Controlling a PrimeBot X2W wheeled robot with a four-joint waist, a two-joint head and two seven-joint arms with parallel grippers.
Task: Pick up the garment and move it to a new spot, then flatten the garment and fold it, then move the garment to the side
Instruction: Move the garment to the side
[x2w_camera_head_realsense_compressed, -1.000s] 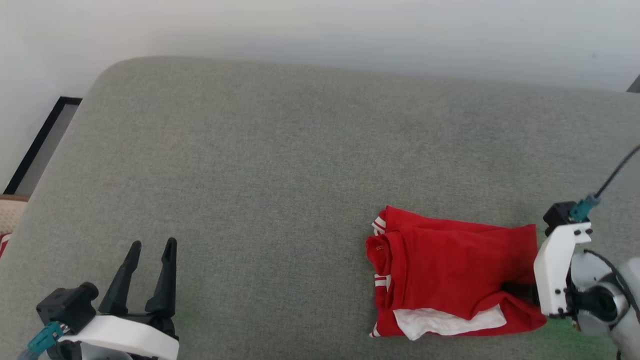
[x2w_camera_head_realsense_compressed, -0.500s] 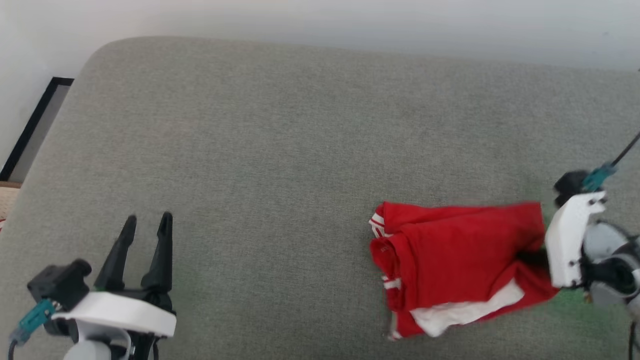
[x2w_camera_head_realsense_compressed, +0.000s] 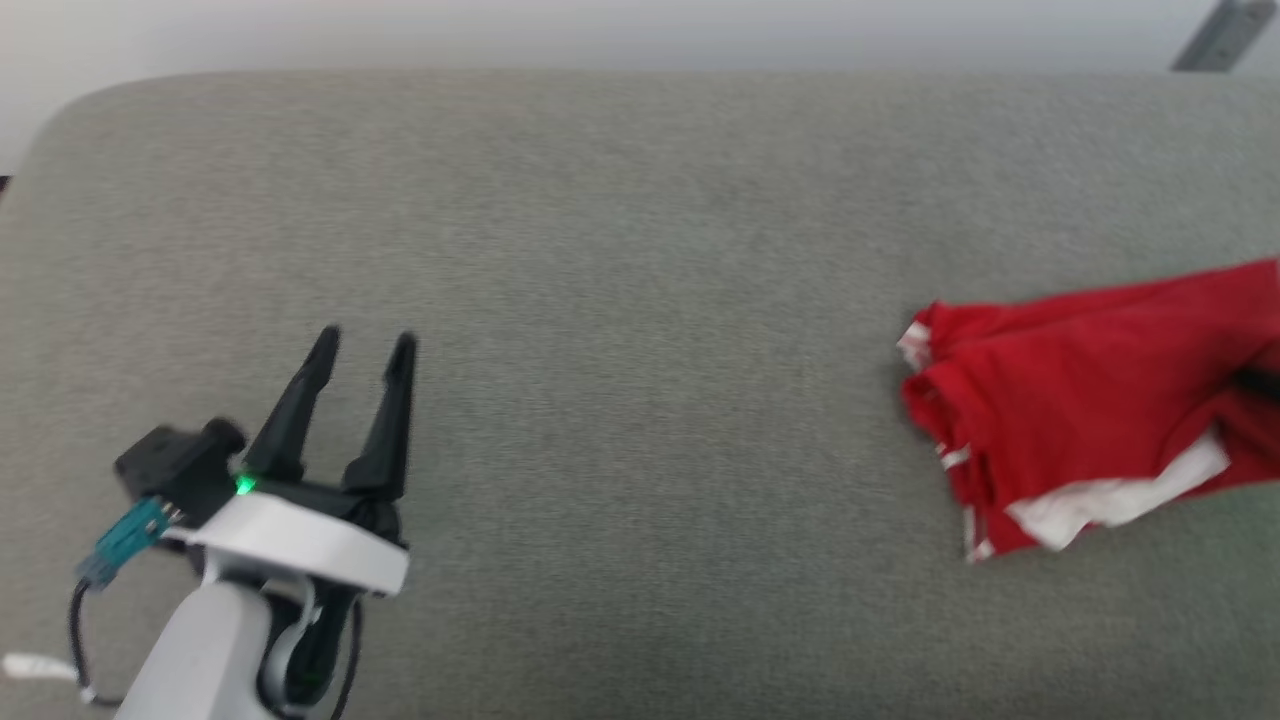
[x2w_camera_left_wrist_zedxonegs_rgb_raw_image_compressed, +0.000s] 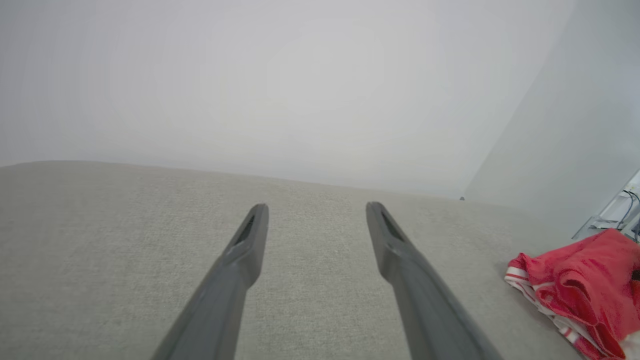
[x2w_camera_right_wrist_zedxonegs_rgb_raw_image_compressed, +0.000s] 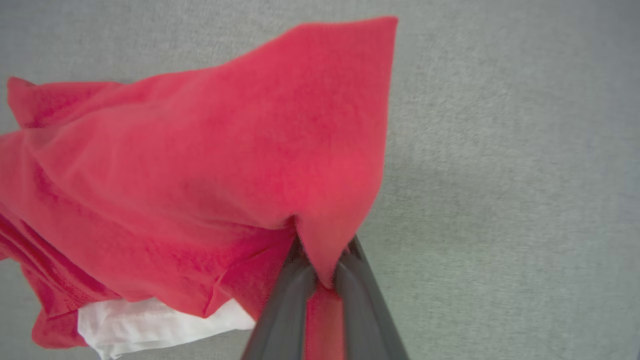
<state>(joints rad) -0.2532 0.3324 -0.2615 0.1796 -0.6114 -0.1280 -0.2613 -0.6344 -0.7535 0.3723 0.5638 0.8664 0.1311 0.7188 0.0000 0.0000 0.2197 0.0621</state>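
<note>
Two long dark fingers of the right gripper (x2w_camera_right_wrist_zedxonegs_rgb_raw_image_compressed: 325, 252) are pinched together on a corner of the soft red knit garment with a white sleeve layer and red-and-white striped trim (x2w_camera_right_wrist_zedxonegs_rgb_raw_image_compressed: 200, 150). The cloth peaks to a point between them and drapes away to the left of the right wrist view, with white showing at its lower edge. In the head view the garment (x2w_camera_head_realsense_compressed: 1080, 400) sits at the far right of the grey woven upholstered cushion (x2w_camera_head_realsense_compressed: 640, 250), folded into a rumpled oblong. Its long axis runs left to right and rises slightly toward the picture's right edge. The striped-trim end points toward the robot's left, and the gripped end runs out of frame. Well apart from it, the left gripper (x2w_camera_head_realsense_compressed: 365, 342) hovers over bare cushion at lower left, its tapered fingers spread wide and holding nothing — in the left wrist view the garment lies bunched off to their right, below a plain white wall (x2w_camera_left_wrist_zedxonegs_rgb_raw_image_compressed: 300, 75).
</note>
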